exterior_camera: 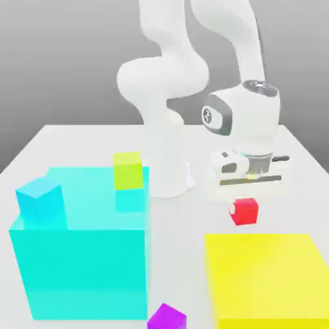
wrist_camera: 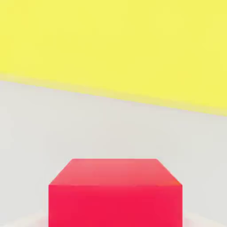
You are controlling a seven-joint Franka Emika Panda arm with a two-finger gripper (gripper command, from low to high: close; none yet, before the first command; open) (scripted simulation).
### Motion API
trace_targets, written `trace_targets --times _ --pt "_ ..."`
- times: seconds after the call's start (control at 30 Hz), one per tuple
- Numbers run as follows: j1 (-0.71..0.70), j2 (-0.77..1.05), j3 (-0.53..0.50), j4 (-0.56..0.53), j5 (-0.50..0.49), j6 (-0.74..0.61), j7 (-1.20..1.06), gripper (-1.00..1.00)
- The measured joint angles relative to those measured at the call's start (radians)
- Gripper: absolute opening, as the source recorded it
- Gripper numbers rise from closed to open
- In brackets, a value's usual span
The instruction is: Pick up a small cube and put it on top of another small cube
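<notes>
The fingers (exterior_camera: pixel 232 209) were clamped on the small red cube (exterior_camera: pixel 244 211), one pad to either side, so the gripper (exterior_camera: pixel 244 208) was closed as far as the cube let it. In the hand view the red cube (wrist_camera: pixel 115 204) sat between two pale fingertips (wrist_camera: pixel 32 221), its upper face and one side face showing. Being a cube, it had no long axis to speak of. Its edges ran square to the grip in the hand view, while in the exterior view it looked slightly turned, with a narrow side face showing on the exterior view's left. Whether its underside was clear of the table could not be told.

Above it the hand (exterior_camera: pixel 247 180) spread wide from side to side, pointing downward and tilted only a little, if at all. The wrist (exterior_camera: pixel 247 119) stood over the hand, and the arm (exterior_camera: pixel 164 83) rose from its base and passed out at the top of the exterior view, the forearm coming back down to the wrist.

The yellow block (exterior_camera: pixel 266 276) lay near the red cube, on the camera's side of it; its edge ran aslant to the cube's edges in the hand view. Well apart from the grip, the small purple cube (exterior_camera: pixel 167 317) lay on the table (exterior_camera: pixel 180 257) between the yellow block and the cyan block (exterior_camera: pixel 87 273), a corner turned toward the camera. On the cyan block rested a yellow-green cube (exterior_camera: pixel 128 171) and a light-blue cube (exterior_camera: pixel 40 200).
</notes>
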State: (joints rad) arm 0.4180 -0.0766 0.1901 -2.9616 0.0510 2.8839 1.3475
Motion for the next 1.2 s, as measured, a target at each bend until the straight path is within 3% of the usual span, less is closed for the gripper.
trace_targets --times 0.53,1.0,1.13,1.17,1.2 --pt "-0.238 0.147 -0.113 0.307 -0.080 -0.172 0.859 -1.00" --pt "-0.268 0.264 -0.312 0.574 -0.010 -0.311 1.515 -1.00" --pt "-0.281 0.379 -0.309 0.598 0.024 -0.218 1.536 -1.00" --pt "-0.286 0.410 -0.303 0.600 0.033 -0.189 1.531 1.00" --pt "-0.286 0.410 -0.303 0.600 0.033 -0.189 1.531 1.00"
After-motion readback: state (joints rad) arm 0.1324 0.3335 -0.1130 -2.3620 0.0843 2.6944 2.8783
